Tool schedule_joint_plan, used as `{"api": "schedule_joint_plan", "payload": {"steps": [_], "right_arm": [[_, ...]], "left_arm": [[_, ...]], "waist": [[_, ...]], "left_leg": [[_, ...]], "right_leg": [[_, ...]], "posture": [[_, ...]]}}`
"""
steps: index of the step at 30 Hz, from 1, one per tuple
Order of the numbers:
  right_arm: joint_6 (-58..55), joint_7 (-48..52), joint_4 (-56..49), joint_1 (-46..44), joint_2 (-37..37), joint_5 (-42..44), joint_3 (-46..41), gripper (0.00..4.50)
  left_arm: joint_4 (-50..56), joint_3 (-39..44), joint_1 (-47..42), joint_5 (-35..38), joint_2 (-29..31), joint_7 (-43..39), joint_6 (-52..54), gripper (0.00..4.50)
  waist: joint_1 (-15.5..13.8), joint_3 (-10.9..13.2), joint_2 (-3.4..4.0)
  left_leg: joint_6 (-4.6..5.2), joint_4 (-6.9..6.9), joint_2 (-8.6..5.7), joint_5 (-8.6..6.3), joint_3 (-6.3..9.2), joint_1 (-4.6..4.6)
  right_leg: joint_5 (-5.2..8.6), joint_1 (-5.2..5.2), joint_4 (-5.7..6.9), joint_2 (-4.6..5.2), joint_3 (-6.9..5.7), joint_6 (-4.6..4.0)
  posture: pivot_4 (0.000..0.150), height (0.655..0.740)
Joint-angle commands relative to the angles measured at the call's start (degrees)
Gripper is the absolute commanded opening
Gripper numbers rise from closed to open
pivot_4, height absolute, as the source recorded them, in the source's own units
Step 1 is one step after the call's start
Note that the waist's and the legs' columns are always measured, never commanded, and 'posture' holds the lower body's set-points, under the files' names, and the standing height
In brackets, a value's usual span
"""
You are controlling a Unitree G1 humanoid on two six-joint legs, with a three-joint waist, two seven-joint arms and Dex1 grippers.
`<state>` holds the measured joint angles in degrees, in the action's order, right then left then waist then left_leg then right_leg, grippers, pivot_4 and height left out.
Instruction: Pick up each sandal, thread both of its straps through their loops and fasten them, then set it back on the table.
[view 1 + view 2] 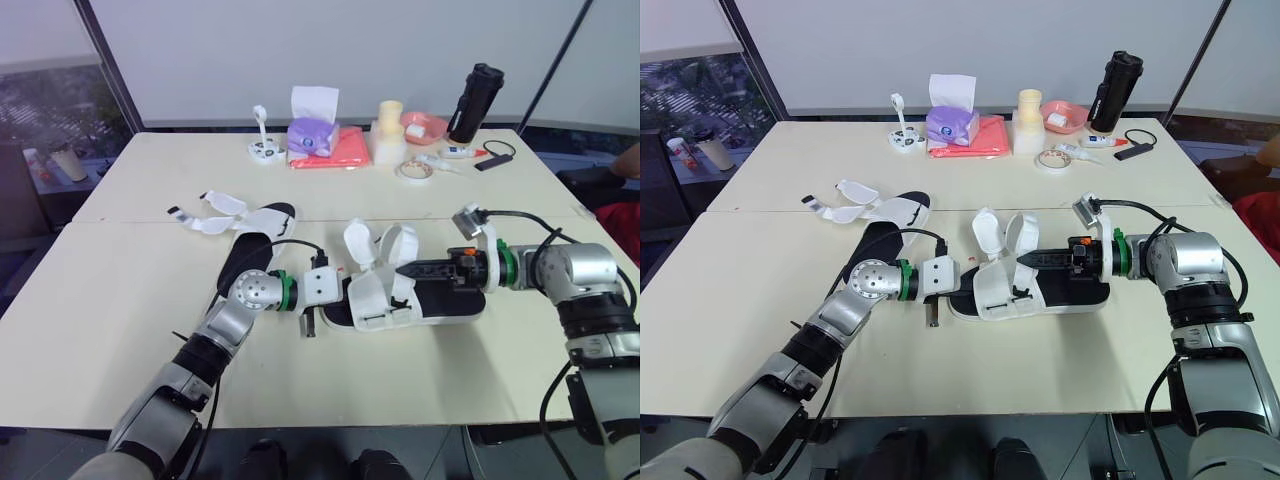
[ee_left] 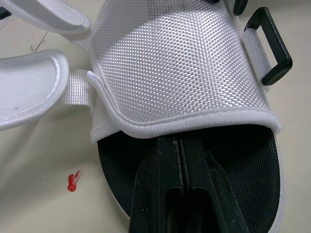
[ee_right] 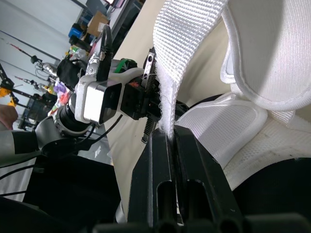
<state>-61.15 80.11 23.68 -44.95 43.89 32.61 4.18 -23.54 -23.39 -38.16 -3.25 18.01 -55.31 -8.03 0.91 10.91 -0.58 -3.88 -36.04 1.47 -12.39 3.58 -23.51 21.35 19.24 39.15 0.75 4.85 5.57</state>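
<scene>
Nearest me is the matte cream counter (image 1: 100, 320), w/ a small red mark (image 2: 73, 180) by the toe of the near sandal (image 1: 440, 303). That sandal lies flat mid-counter. It has a black textured footbed, a white coarse-weave upper w/ rolled piping, and a rectangular black loop (image 2: 272, 48) on a webbing tab. L end effector (image 2: 180, 141) is pinched narrow, tips over the footbed at the upper's hem; can't tell if it grips anything. R end effector (image 3: 167, 135) is nipped tight on the edge of a white woven strap (image 3: 187, 43) standing up off the sandal. Second sandal (image 1: 262, 222) lies further back to the left, straps splayed open. Far edge: purple tissue box (image 1: 312, 135), orange cloth (image 1: 340, 152), tape roll (image 1: 412, 171), pink bowl (image 1: 428, 127), black bottle (image 1: 474, 103). Any print there is too small to read.
</scene>
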Motion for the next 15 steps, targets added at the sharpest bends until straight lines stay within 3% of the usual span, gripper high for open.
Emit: {"api": "schedule_joint_plan", "payload": {"steps": [1,7,15], "right_arm": [[3.74,-0.01,-2.57,1.87,1.04,-2.73,2.33,0.05],[14.05,-0.32,-4.14,4.85,1.87,-9.52,6.4,0.05],[17.58,2.02,-4.87,4.82,1.2,-8.68,4.36,0.05]], "left_arm": [[-2.63,-0.78,1.36,-2.52,0.9,0.34,1.26,0.0],[-2.42,-0.91,1.63,-2.52,0.9,0.52,1.24,0.0],[-2.68,-0.58,1.47,-2.27,0.77,0.87,1.28,0.0]], "waist": [[0.01,0.0,0.0],[0.07,0.0,0.0],[0.06,0.0,0.0]], "left_leg": [[0.0,0.0,0.0,0.0,0.0,0.0],[0.0,0.03,0.0,0.0,0.0,0.0],[0.0,0.04,0.01,-0.01,0.0,0.0]], "right_leg": [[0.0,0.0,0.0,0.0,0.0,0.0],[0.0,0.0,-0.04,-0.01,0.0,0.0],[0.0,0.0,-0.05,-0.01,0.0,0.0]], "posture": [[0.15,0.74],[0.15,0.74],[0.15,0.74]]}}
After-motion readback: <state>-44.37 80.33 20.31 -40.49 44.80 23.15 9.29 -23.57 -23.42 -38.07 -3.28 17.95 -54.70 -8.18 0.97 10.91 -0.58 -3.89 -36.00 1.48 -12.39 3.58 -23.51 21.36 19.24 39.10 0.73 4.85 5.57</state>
